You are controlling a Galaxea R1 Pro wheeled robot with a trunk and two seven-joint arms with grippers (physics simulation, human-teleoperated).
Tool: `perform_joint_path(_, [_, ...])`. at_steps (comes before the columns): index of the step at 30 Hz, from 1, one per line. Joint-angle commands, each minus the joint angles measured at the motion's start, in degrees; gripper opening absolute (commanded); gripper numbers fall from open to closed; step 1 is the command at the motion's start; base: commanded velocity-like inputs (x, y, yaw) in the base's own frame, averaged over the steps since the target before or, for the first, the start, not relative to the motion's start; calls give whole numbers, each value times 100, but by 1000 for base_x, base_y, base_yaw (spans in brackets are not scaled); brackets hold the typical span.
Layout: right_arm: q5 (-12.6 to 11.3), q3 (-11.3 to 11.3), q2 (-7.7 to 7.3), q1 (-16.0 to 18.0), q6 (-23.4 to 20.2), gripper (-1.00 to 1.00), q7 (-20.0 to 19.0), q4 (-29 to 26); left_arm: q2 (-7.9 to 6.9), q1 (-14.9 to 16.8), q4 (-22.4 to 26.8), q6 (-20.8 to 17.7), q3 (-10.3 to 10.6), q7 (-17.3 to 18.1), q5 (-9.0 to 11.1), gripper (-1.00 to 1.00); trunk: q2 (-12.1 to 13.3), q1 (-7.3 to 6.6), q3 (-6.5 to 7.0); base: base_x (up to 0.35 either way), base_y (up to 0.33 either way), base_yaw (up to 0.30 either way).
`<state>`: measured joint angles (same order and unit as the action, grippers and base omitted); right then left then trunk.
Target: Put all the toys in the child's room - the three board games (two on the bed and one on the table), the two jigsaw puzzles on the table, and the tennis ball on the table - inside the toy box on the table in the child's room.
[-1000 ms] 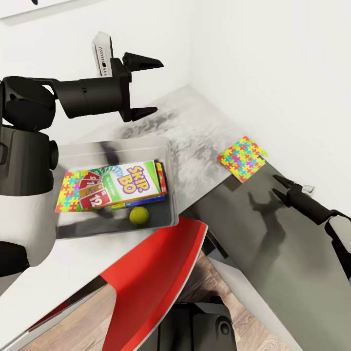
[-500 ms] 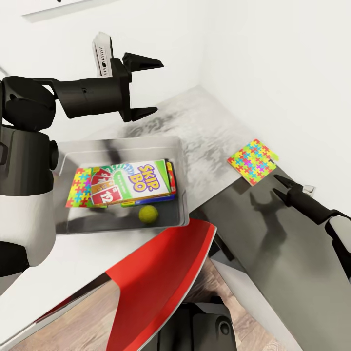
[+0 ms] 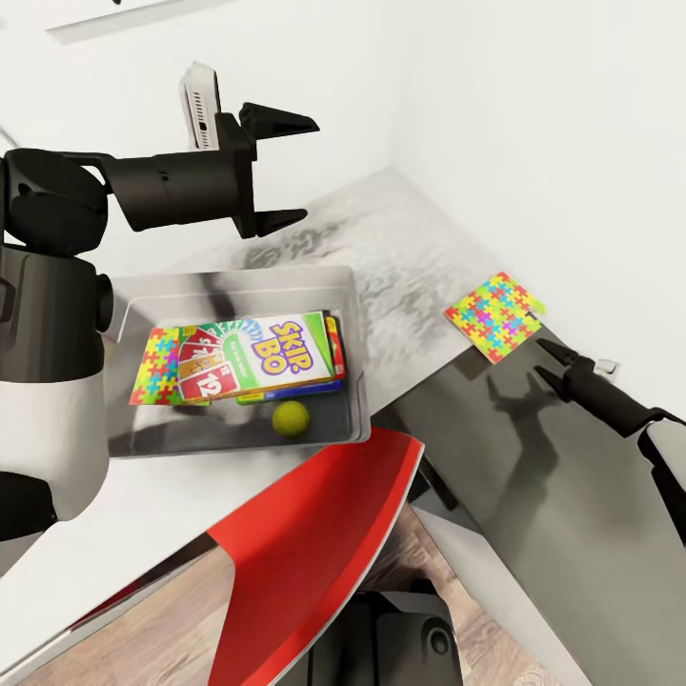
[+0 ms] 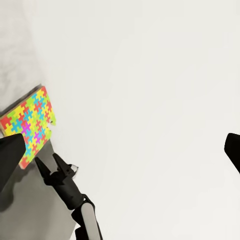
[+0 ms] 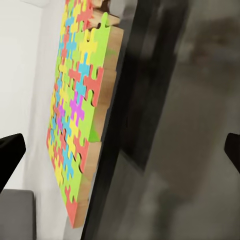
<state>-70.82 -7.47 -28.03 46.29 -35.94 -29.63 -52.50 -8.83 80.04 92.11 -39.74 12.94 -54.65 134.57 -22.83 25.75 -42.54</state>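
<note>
Because the last jigsaw puzzle (image 3: 494, 315) is lying at the tabletop (image 3: 400, 252) corner, its near edge just reaching the drop to the lower dark desk (image 3: 534, 495) and the wall (image 3: 572, 143) just beyond, the right gripper (image 3: 554, 366), fingers spread and empty, is risking pushing it against the wall or tipping it off. Farther left, the toy box (image 3: 357, 314) is holding the games and tennis ball (image 3: 291, 417); the left gripper (image 3: 283, 172) is hovering above, wide apart, empty.
</note>
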Motion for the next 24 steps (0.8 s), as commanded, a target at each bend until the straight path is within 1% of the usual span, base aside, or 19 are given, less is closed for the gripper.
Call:
perform_joint_path(1, [-28,-9,-2,3,-45,100,1,-2,-1,5,0,2,2,-44,43,100,-9,3,-7,0,0,12])
perform_joint_path(5, [-28,-9,-5,8,-45,100,1,-8,1,6,0,2,4,-45,43,100,-9,3,-6,0,0,64])
perform_joint_path(13, [-28,-9,-9,17,-48,100,1,-6,0,6,0,2,1,-46,43,100,-9,3,-5,0,0,170])
perform_joint_path(24, [-28,-20,-16,20,-52,100,2,26,-4,4,0,2,0,-45,43,100,-9,3,-4,0,0,46])
